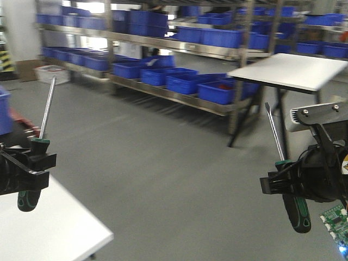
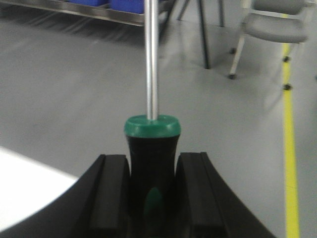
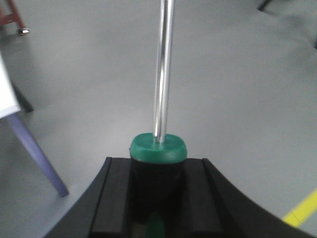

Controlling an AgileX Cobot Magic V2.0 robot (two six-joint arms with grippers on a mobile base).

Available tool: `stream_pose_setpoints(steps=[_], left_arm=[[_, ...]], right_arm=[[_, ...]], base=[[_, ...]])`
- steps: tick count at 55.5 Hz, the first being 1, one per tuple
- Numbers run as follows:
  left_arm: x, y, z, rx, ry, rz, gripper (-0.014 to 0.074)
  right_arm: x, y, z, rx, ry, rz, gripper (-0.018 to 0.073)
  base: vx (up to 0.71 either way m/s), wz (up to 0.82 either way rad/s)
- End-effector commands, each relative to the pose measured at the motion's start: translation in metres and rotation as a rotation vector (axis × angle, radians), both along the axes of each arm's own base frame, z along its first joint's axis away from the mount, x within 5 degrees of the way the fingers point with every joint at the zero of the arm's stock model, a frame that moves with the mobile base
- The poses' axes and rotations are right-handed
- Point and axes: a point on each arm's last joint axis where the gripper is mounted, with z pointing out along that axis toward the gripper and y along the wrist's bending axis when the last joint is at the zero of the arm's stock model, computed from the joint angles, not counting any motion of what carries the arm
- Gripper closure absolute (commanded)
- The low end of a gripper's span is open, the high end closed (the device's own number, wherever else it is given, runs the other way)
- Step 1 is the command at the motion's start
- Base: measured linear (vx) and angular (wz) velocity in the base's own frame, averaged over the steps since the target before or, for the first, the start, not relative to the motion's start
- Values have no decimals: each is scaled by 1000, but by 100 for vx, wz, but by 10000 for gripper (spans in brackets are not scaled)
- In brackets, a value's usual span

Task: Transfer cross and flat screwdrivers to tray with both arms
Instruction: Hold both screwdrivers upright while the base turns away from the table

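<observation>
— What are the jaws holding, and pointing which way?
— The left jaws are clamping the left screwdriver (image 1: pixel 47 109) by its handle, with the shaft rising and tilting slightly right above the white table (image 1: pixel 60 228) edge. The right jaws are gripping the right screwdriver (image 1: pixel 274 133), its shaft leaning up-left over the grey floor (image 1: pixel 163 163).
— Anything standing around?
— Racks of blue bins (image 1: pixel 185 81) are sitting well behind. Both handles are showing black with green collars.

Polished steel screwdriver shaft (image 3: pixel 163 69), glossy handle (image 2: pixel 151 168), probably plastic, matt floor (image 1: pixel 163 163)
</observation>
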Motion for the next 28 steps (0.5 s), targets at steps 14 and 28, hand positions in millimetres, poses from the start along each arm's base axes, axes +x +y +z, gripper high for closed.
stream_pose_setpoints(steps=[14, 28], left_arm=[[-3, 2, 22, -44, -101, 38, 596], [-3, 2, 22, -44, -103, 39, 596]], right_arm=[[-2, -2, 26, 26, -145, 2, 567], [-3, -2, 27, 27, -145, 2, 567]], base=[[1, -80], [13, -73]])
